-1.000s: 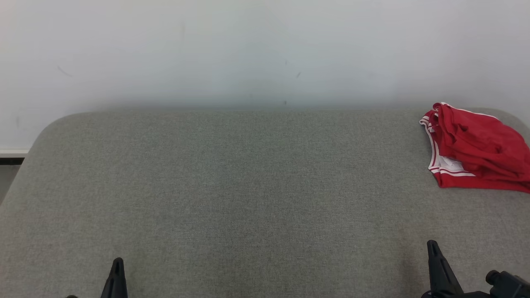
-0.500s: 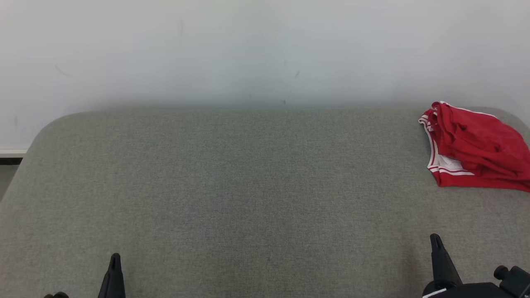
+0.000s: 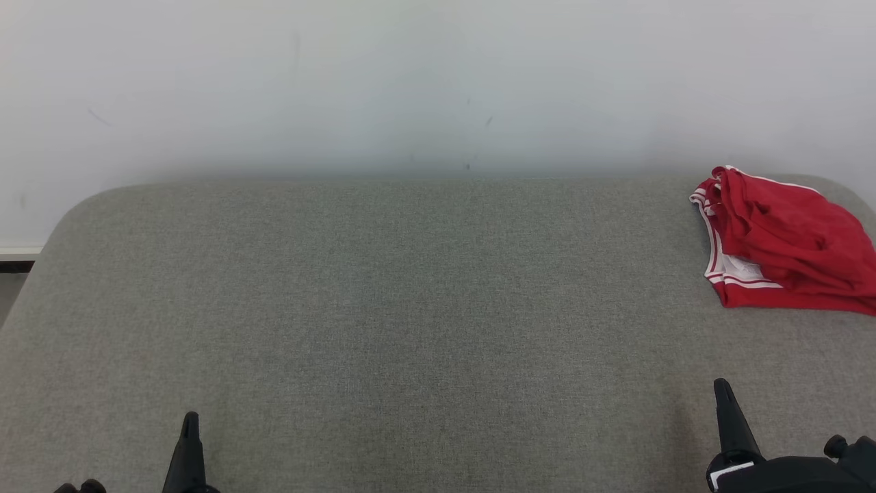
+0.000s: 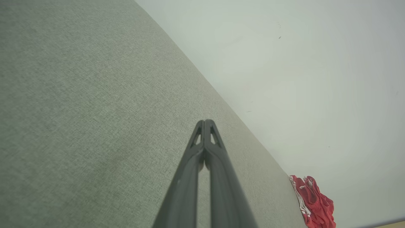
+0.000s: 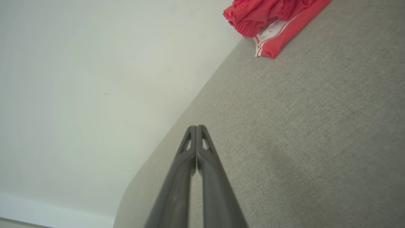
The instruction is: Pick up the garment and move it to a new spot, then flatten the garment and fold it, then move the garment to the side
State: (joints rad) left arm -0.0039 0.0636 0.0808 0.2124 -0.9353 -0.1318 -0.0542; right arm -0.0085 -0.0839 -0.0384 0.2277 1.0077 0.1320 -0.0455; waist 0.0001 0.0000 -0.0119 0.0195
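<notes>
Two grippers were seen over the bench's (image 3: 410, 308) near edge, the left gripper (image 3: 190, 418) toward its left corner and the right gripper (image 3: 720, 385) toward its right, each with fingers pressed together and nothing held. The red garment (image 3: 787, 239) was seen crumpled at the far right corner.

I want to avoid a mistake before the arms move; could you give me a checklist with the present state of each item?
1. Red garment lies on the gray table, far right: ok.
2. Left gripper empty: ok.
3. Right gripper empty: ok.
4. Jaws open for a grasp: not ok, both shut.
5. Garment lies flat: not ok, bunched.
</notes>
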